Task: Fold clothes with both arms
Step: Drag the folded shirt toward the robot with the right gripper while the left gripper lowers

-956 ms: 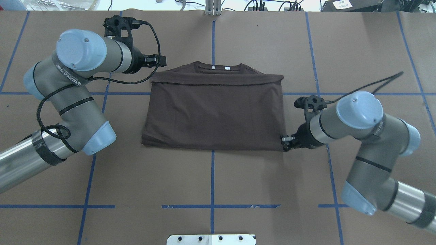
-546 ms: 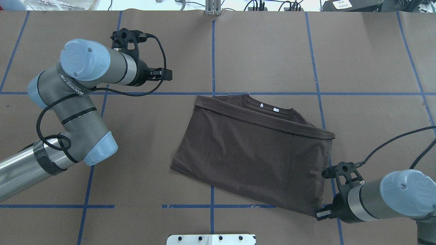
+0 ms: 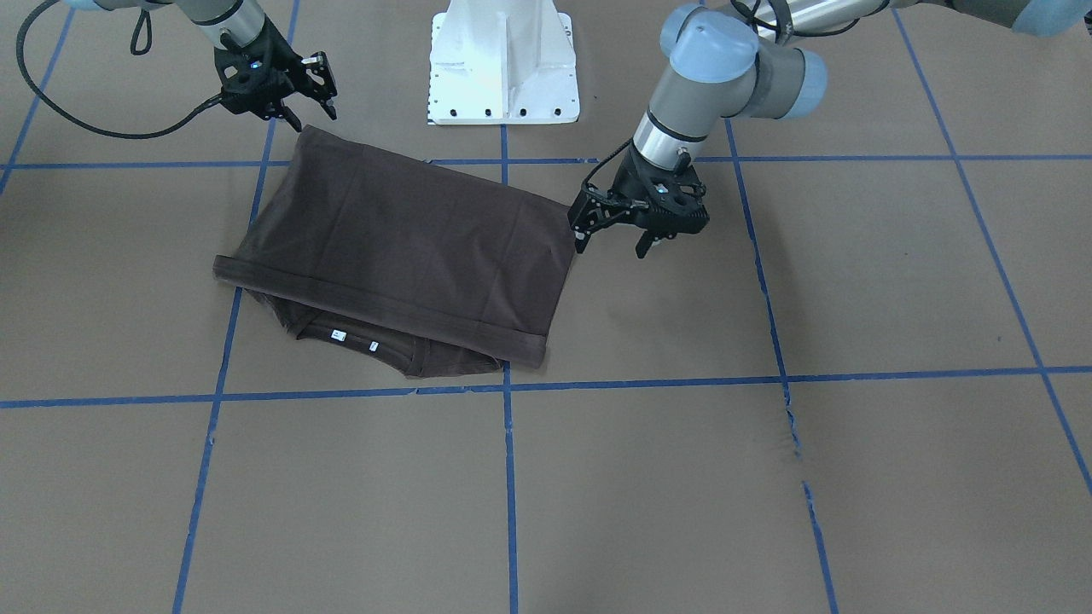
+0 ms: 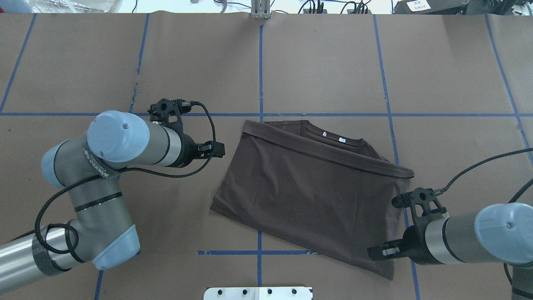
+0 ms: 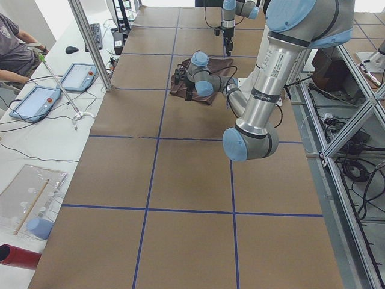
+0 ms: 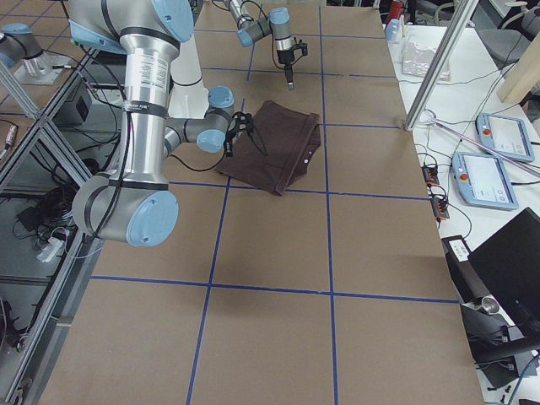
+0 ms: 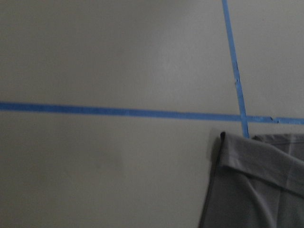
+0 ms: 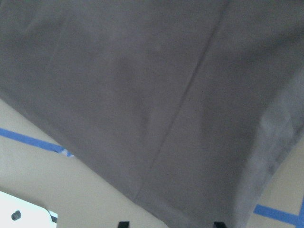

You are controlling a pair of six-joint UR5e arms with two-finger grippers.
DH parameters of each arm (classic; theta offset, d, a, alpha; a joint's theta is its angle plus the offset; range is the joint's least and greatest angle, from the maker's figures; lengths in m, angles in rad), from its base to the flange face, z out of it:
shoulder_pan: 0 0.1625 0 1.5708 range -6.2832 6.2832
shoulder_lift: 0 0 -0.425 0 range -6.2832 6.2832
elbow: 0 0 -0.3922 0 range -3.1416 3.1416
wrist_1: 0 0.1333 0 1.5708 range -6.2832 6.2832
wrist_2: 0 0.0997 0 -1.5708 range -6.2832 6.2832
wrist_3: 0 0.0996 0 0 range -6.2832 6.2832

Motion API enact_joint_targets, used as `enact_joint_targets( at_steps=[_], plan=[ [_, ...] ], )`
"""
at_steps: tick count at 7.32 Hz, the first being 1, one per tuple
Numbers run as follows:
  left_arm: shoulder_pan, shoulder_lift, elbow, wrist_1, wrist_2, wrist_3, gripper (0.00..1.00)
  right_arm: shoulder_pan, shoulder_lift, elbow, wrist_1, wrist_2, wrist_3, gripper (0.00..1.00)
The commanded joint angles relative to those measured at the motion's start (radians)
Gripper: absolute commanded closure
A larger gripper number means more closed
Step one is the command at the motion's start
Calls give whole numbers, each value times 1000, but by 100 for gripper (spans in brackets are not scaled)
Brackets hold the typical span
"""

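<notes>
Folded to a rough rectangle, a dark brown T-shirt (image 4: 308,187) lies flat and askew on the paper-covered table (image 4: 333,62), right of the centre line and toward the robot's edge; its collar (image 4: 310,124) and white neck tags (image 4: 342,140) face the operators' edge, with a folded band of cloth running across just below them; its right-hand corner on the robot's side comes closest to that edge. The right gripper (image 3: 313,115) hangs at this corner, fingers spread wide with nothing between them; one fingertip sits right at the tip of the cloth, though whether it touches cannot be told; from overhead the gripper's body hides part of the corner, and its wrist camera sees fabric nearly edge to edge. The left gripper (image 3: 611,246) is alongside the shirt's left edge, over bare table, its fingers likewise wide apart and empty; in the overhead view it stands clear of the cloth. Blue tape lines (image 4: 260,62) mark the table in a grid; one runs under the shirt. The white pedestal base (image 3: 503,60) sits at the middle of the robot's edge. Beyond the operators' edge are two tablets (image 6: 487,179) and a dark laptop (image 6: 515,261); a seated person (image 5: 12,45) shows on that side; seen from the table's left end, the left arm (image 5: 264,78) covers part of the shirt.
</notes>
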Motion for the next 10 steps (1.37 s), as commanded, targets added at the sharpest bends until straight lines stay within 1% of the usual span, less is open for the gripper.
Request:
enact_joint_targets(
  at_steps=[1, 2, 3, 5, 6, 7, 8, 9, 10],
  plan=[
    [127, 0, -15, 88, 61, -211, 0, 121, 44, -12, 0, 10, -14, 0],
    [135, -9, -16, 154, 61, -266, 1, 170, 81, -32, -1, 27, -16, 0],
    [144, -18, -15, 172, 61, -274, 3, 201, 98, -49, -1, 30, -18, 0],
    [149, -35, 10, 172, 60, -274, 4, 215, 105, -51, -1, 30, -18, 0],
    [151, -43, 39, 163, 60, -294, 4, 216, 105, -51, -1, 30, -18, 0],
    [151, -69, 68, 155, 60, -305, 6, 219, 105, -51, -1, 32, -18, 0],
    [155, -77, 73, 155, 60, -319, 14, 219, 105, -54, -1, 30, -18, 0],
    [175, -78, 74, 156, 61, -334, 34, 219, 105, -54, -1, 30, -18, 0],
    [177, -78, 73, 156, 63, -334, 67, 221, 107, -54, -1, 32, -18, 0]
  ],
)
